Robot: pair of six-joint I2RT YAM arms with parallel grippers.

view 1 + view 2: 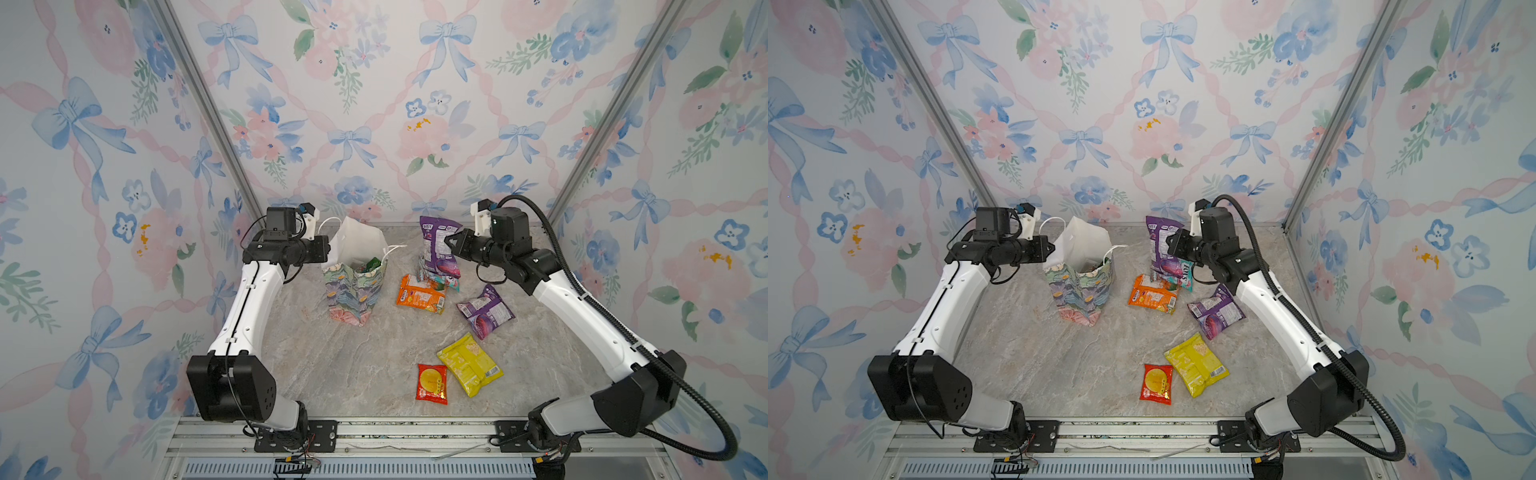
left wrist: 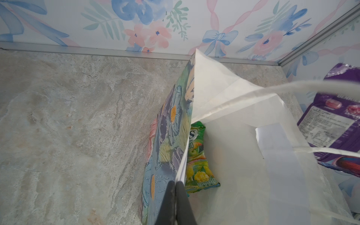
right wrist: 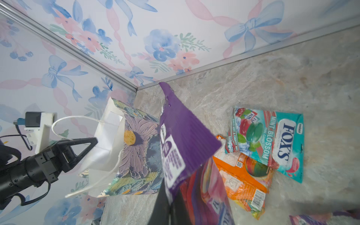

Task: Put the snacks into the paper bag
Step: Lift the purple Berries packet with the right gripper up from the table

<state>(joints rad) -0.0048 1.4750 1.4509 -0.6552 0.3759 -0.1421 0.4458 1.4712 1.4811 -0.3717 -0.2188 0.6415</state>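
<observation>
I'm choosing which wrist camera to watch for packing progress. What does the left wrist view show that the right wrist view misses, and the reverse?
Left wrist only: the bag's white inside, with a green packet lying in it. Right wrist only: teal packets and an orange packet on the table, and the right claw shut on a purple packet. Both: the bag, the left claw shut on its wall, and that purple packet.

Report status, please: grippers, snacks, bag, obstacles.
Left gripper shut on bag rim. Right gripper shut on purple packet, hanging beside bag. Green packet inside bag. Nothing between them.
</observation>
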